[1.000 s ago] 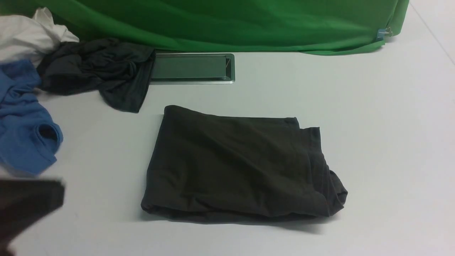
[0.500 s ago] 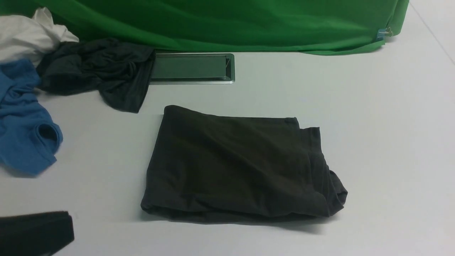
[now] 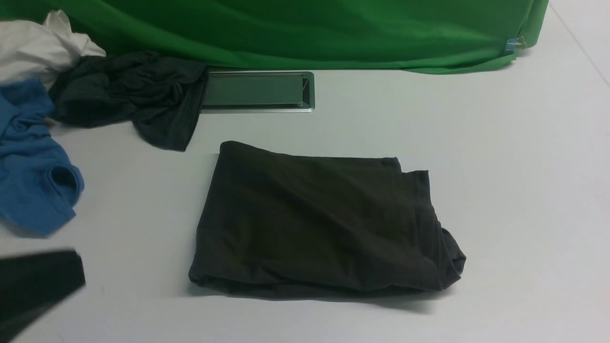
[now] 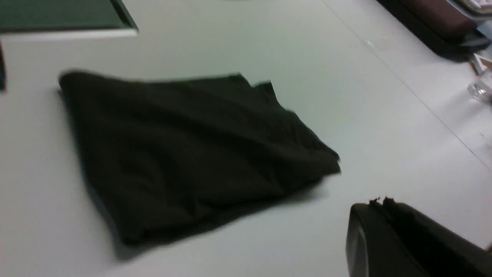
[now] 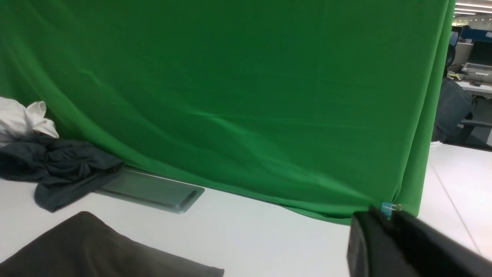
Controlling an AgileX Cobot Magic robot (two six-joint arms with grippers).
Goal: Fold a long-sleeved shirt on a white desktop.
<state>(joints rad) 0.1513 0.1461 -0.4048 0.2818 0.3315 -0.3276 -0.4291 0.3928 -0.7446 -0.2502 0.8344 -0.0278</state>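
Folded long-sleeved shirt (image 3: 319, 224) lying long axis left-to-right on tabletop (image 3: 514, 166), right of closed, empty left gripper (image 4: 380, 202); right gripper (image 5: 386, 215) state unclear, probably farther

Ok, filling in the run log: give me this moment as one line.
shirt: folded, lying free on desk | left gripper: shut, empty, beside shirt | right gripper: off shirt | step: fold looks finished

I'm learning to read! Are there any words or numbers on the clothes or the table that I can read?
No, there are no words or numbers to read here.
The long-sleeved shirt is folded, showing only plain dark cloth, no lettering.
The blue shirt, the charcoal garment and the white cloth show no print.
The white desktop, its metal-framed hatch and the green backdrop carry no labels or signs.
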